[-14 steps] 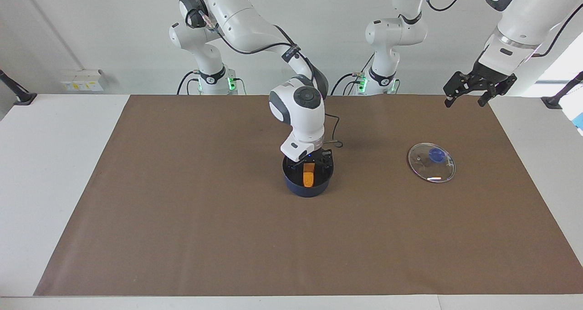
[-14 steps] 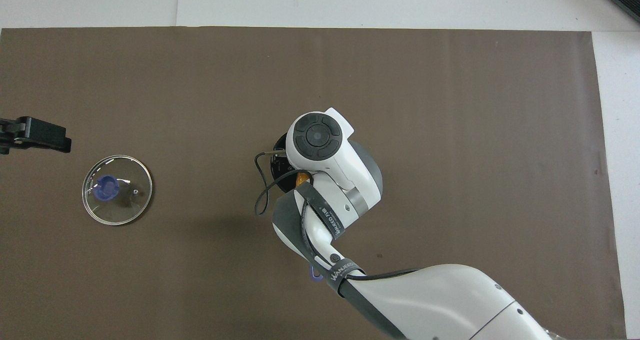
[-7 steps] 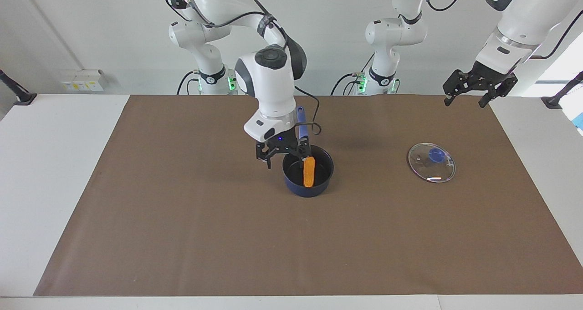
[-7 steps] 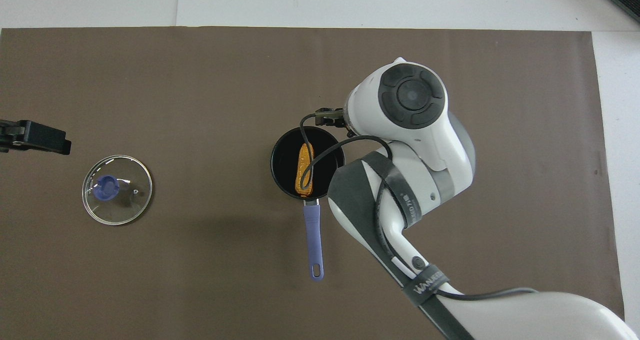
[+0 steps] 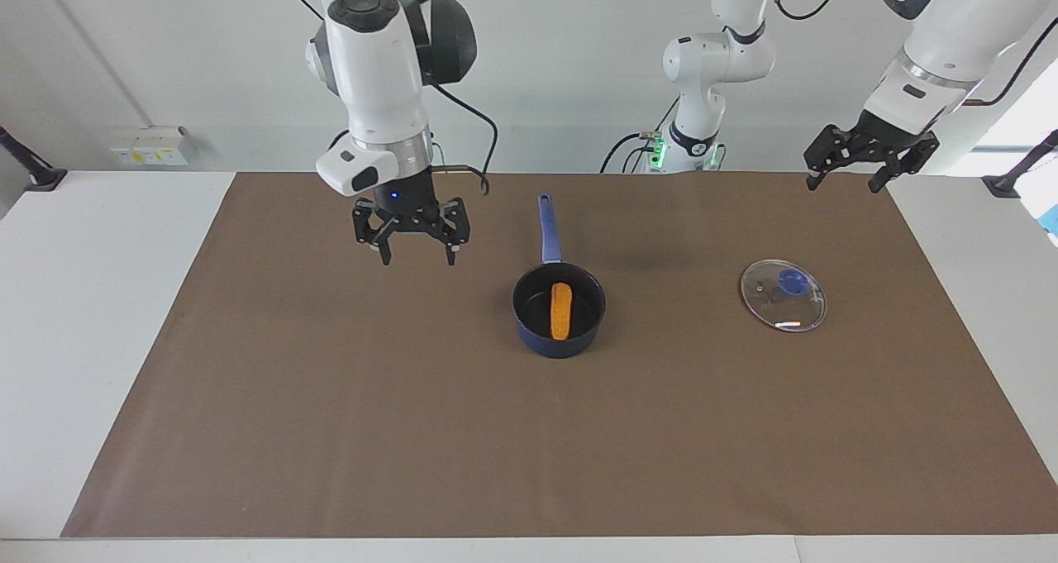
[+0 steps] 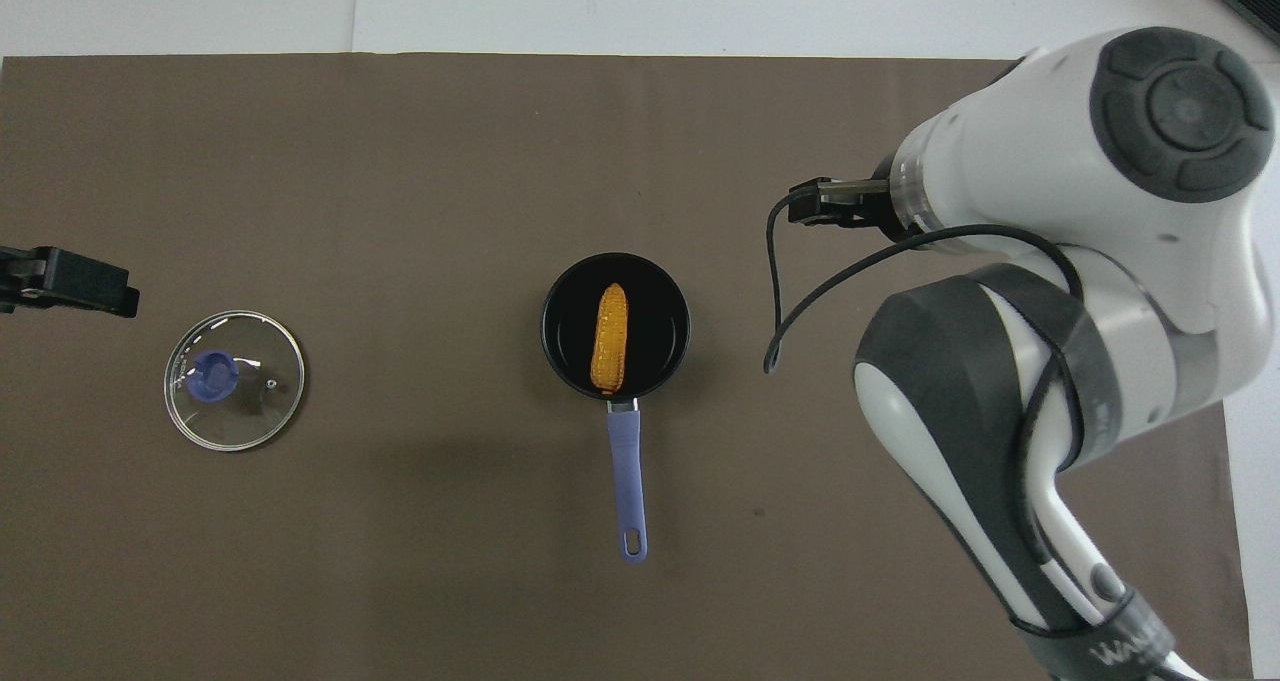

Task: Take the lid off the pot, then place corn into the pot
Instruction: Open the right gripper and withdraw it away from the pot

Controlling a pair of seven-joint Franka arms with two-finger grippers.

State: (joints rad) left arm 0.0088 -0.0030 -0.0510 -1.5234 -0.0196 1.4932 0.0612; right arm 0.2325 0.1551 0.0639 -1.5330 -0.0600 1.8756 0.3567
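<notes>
The dark blue pot point(image 5: 559, 346) stands at the middle of the brown mat, its handle point(image 5: 546, 226) pointing toward the robots. The orange-yellow corn point(image 5: 561, 311) lies flat inside it, also plain in the overhead view point(image 6: 610, 337) within the pot point(image 6: 565, 311). The glass lid point(image 5: 783, 295) with its blue knob lies flat on the mat beside the pot, toward the left arm's end point(image 6: 234, 379). My right gripper point(image 5: 416, 257) is open and empty, raised over bare mat toward the right arm's end. My left gripper point(image 5: 843, 188) is open and empty, waiting high over the mat's end on the left arm's side.
The brown mat point(image 5: 331, 431) covers most of the white table point(image 5: 83, 315). A black cable point(image 6: 790, 301) loops from the right wrist. The right arm's large wrist point(image 6: 1100, 261) covers part of the mat in the overhead view.
My right gripper let go of the corn in the pot, rose and swung away toward the right arm's end. The pot's handle came into view. The left gripper barely moved.
</notes>
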